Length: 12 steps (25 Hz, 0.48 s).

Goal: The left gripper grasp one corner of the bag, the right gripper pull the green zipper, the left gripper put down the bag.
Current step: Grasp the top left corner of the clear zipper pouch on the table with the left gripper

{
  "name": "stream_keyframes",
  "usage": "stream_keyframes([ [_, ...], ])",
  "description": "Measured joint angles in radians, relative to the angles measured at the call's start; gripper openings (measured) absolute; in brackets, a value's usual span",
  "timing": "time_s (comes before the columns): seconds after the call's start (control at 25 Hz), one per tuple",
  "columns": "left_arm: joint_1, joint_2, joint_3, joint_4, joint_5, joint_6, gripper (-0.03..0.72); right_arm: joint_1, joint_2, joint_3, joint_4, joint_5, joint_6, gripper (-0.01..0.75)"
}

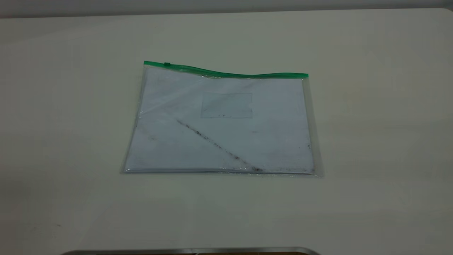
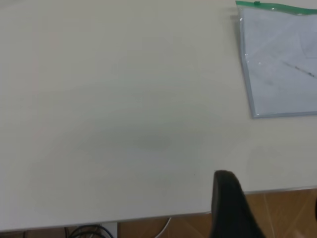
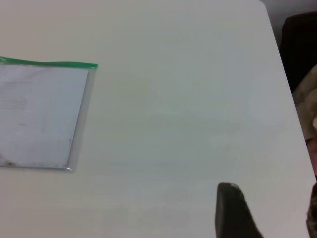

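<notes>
The bag (image 1: 226, 124) lies flat on the white table (image 1: 371, 141), with white paper and a dark diagonal smudge inside. Its green strip (image 1: 226, 73) runs along the far edge. The green zipper (image 1: 167, 64) sits near the strip's left end, close to the left corner (image 1: 145, 63). Neither gripper shows in the exterior view. In the left wrist view one black finger (image 2: 228, 203) of the left gripper (image 2: 271, 193) hangs over the table's near edge, far from the bag (image 2: 282, 64) and zipper (image 2: 256, 3). The right gripper (image 3: 270, 203) shows one finger (image 3: 230, 208), far from the bag (image 3: 39, 114). Both are empty.
A metal-edged cutout (image 1: 191, 251) shows at the table's near edge. In the left wrist view, brown floor (image 2: 282, 208) and cables (image 2: 89, 230) lie below the table edge. In the right wrist view a dark object (image 3: 299, 49) stands beyond the table's side edge.
</notes>
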Motion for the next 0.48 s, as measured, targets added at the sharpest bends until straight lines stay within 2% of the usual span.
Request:
stream_keyframes([
  [0.48, 0.0, 0.0, 0.0, 0.0, 0.0, -0.009, 0.464, 0.0, 0.0, 0.0, 0.001, 0.0, 0.006, 0.398],
])
